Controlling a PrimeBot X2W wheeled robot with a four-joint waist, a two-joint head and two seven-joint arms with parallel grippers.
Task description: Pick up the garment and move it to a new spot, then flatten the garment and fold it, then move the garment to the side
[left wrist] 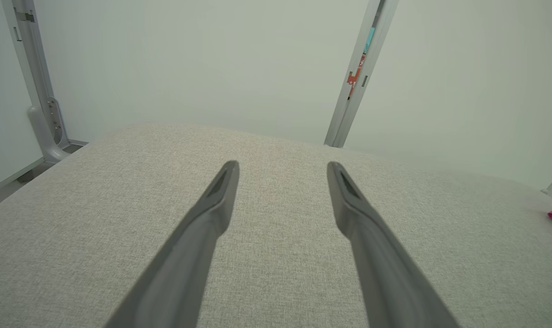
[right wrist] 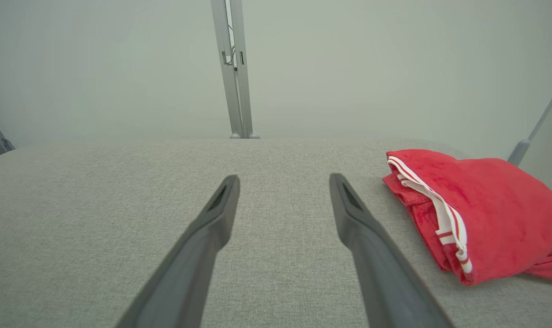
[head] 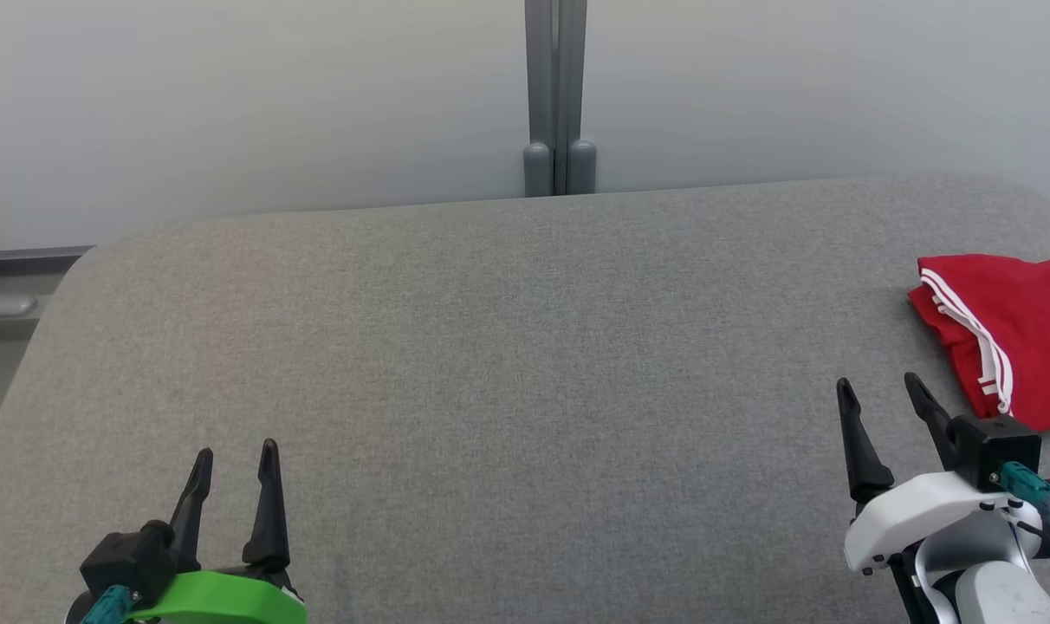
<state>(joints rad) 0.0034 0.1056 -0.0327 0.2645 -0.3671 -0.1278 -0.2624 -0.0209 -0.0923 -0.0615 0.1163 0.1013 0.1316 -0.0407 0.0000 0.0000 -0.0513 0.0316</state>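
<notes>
The left tool [head: 236, 448] and right tool [head: 878, 381] hover spread over the grey tabletop [head: 508, 347]; a folded red, white-striped garment [head: 1019, 329] lies just beside the right one.

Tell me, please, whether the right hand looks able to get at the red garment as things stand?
Probably yes: the right hand is open, and the red garment lies just to its right, with nothing between them.
</notes>
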